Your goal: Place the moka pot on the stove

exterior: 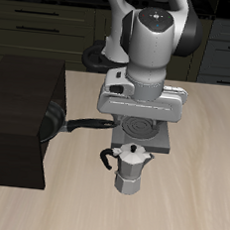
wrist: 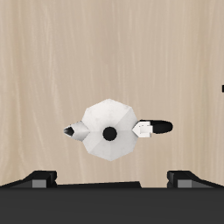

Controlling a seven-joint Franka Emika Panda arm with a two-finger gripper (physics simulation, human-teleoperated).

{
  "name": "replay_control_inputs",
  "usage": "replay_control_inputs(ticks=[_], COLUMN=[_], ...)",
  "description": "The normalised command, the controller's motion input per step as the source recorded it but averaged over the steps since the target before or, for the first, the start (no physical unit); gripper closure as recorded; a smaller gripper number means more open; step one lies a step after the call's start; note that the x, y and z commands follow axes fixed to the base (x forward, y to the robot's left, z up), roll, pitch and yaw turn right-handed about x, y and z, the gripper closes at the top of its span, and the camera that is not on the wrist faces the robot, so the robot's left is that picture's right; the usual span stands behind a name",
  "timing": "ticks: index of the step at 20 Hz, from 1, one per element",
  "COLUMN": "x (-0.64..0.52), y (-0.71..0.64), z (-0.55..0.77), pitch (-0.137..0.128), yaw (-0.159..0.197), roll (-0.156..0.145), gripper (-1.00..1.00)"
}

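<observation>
The moka pot (exterior: 132,169) is a small silver-grey faceted pot with a dark side handle. It stands upright on the wooden table just in front of the stove (exterior: 161,143), nearer the table's front edge. The stove is a flat grey plate with a dark spiral coil, partly hidden by my arm. My gripper (exterior: 140,111) hangs above the stove and the pot. In the wrist view the moka pot (wrist: 109,133) shows from above, with knob, spout and handle. My gripper (wrist: 112,178) is open, its fingertips (wrist: 39,178) wide apart, well above the pot and holding nothing.
A black frying pan (exterior: 59,122) lies beside the stove, its long handle pointing toward the stove. A large black box-like cabinet (exterior: 17,118) stands beyond the pan. Dark kitchen cabinets run behind the table.
</observation>
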Motion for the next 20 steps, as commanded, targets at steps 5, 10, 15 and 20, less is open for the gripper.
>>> replay_control_inputs(ticks=[5, 10, 15, 20], x=[-0.11, -0.09, 0.00, 0.01], y=[0.04, -0.03, -0.11, -0.06], z=[-0.15, -0.04, 0.03, 0.02], pitch=[0.006, -0.009, -0.011, -0.004], yaw=[0.018, 0.008, 0.011, 0.001], roll=[0.017, 0.002, -0.011, -0.009], gripper=[-1.00, -1.00, -1.00, -1.00])
